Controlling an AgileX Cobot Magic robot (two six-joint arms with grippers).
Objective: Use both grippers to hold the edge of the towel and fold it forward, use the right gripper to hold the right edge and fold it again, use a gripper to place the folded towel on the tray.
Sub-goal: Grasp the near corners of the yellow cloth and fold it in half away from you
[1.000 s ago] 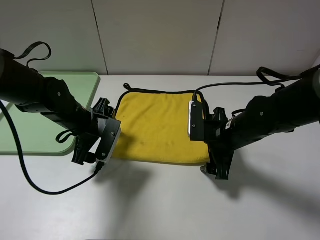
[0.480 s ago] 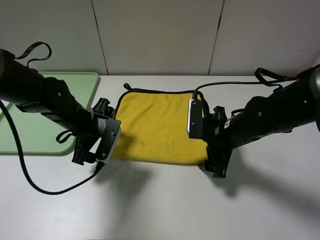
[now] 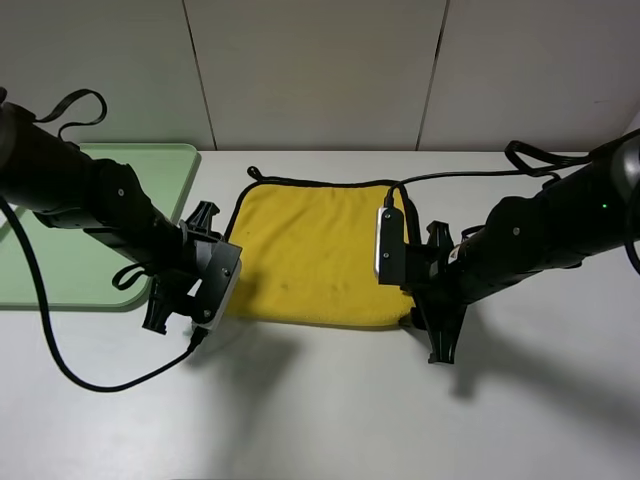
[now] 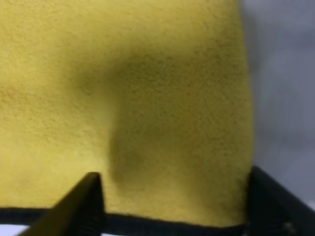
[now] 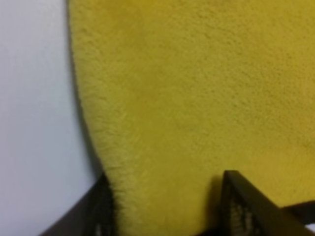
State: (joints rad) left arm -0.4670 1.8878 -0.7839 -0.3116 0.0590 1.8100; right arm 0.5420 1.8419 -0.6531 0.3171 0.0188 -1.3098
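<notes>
The yellow towel lies flat on the white table, its black-trimmed edge on the far side. My left gripper is down at the near left corner; in the left wrist view its gripper straddles the towel, jaws apart, and the cloth puckers between them. At the near right corner sits my right gripper. Seen from the right wrist, that gripper has its jaws closer together, either side of a raised bulge of towel. The mint-green tray lies at the far left.
A black cable loops over the table in front of the left arm. Another cable runs along the table behind the right arm. The towel's small black loop sticks out at its far left corner.
Both grippers' jaws have narrowed around the towel's near corners. The right gripper has dropped slightly. The towel itself still lies flat.
</notes>
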